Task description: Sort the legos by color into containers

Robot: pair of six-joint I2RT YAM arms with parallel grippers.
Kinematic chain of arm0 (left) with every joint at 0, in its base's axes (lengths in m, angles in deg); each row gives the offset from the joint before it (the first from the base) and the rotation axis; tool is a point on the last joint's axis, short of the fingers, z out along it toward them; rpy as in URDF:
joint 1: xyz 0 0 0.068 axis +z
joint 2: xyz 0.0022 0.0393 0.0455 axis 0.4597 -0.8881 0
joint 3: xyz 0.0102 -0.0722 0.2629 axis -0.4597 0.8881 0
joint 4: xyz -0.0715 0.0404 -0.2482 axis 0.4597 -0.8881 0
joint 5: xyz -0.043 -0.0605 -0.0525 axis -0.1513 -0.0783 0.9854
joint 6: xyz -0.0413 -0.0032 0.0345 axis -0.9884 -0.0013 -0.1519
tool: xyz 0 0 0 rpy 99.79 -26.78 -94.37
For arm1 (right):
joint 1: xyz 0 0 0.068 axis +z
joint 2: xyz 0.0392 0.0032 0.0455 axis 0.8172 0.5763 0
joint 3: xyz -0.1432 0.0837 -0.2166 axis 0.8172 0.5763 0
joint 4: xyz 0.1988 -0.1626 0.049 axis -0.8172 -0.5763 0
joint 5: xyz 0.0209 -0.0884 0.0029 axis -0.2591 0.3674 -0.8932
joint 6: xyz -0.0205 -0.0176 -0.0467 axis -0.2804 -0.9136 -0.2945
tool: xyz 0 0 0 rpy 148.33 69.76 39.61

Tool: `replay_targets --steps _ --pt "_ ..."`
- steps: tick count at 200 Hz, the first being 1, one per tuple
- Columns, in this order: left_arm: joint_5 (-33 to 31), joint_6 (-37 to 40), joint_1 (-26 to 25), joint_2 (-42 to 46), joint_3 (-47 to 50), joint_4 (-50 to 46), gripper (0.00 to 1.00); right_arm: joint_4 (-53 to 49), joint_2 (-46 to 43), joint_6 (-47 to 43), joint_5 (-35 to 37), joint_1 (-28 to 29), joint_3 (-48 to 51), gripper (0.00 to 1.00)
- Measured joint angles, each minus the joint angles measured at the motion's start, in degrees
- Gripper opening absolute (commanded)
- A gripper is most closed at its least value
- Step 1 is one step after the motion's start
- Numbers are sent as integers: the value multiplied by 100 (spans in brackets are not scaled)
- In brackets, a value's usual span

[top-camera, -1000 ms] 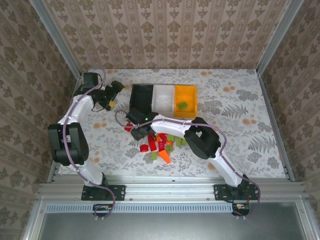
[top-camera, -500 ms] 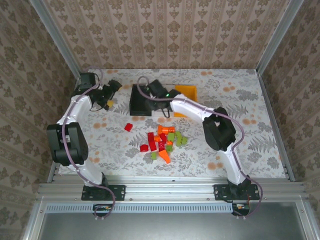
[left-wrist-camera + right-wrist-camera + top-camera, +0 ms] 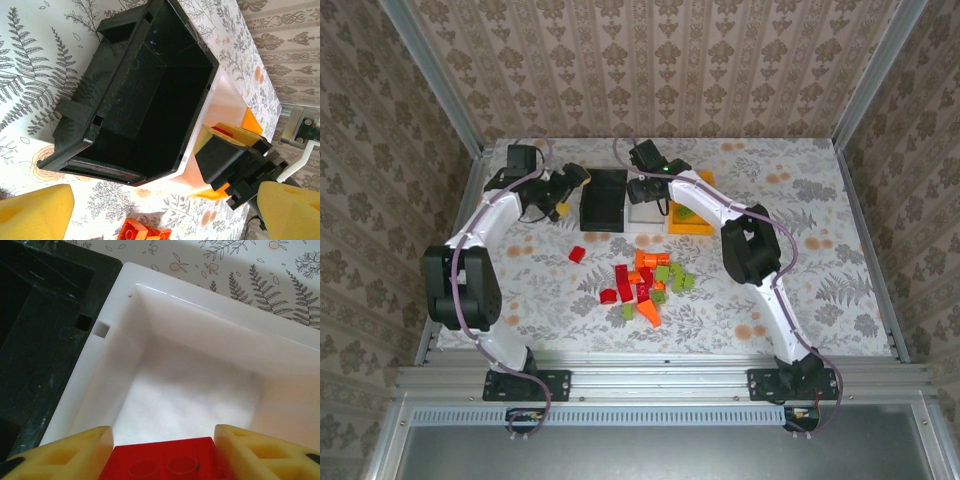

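The fern-printed table [image 3: 800, 290] carried a black bin [image 3: 604, 200], a white bin [image 3: 200, 385] and an orange-yellow bin [image 3: 692, 222] side by side toward its far edge. Nearer lay a heap of red, orange and green legos [image 3: 646, 285] — one red brick [image 3: 577, 254] apart, left.

Beige-and-brown damask wallpaper [image 3: 650, 70] closes in three sides here. The table [image 3: 820, 260] shows a white top printed with grey ferns and orange blossoms, and a metal rail [image 3: 660, 378] runs along its near edge.
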Motion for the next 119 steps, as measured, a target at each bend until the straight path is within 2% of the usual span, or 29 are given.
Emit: replay_targets --steps 51,72,98,119 --pt "-17 46 -33 0 0 -24 96 -9 -37 -17 2 37 2 64" --pt "-24 70 -44 0 0 -24 96 44 -306 -13 0 70 262 63" --pt "-144 219 -195 0 -13 -87 94 398 -1314 39 15 195 1443 63" --pt "-310 433 -660 -13 -105 -223 91 859 -2490 223 79 260 2778 62"
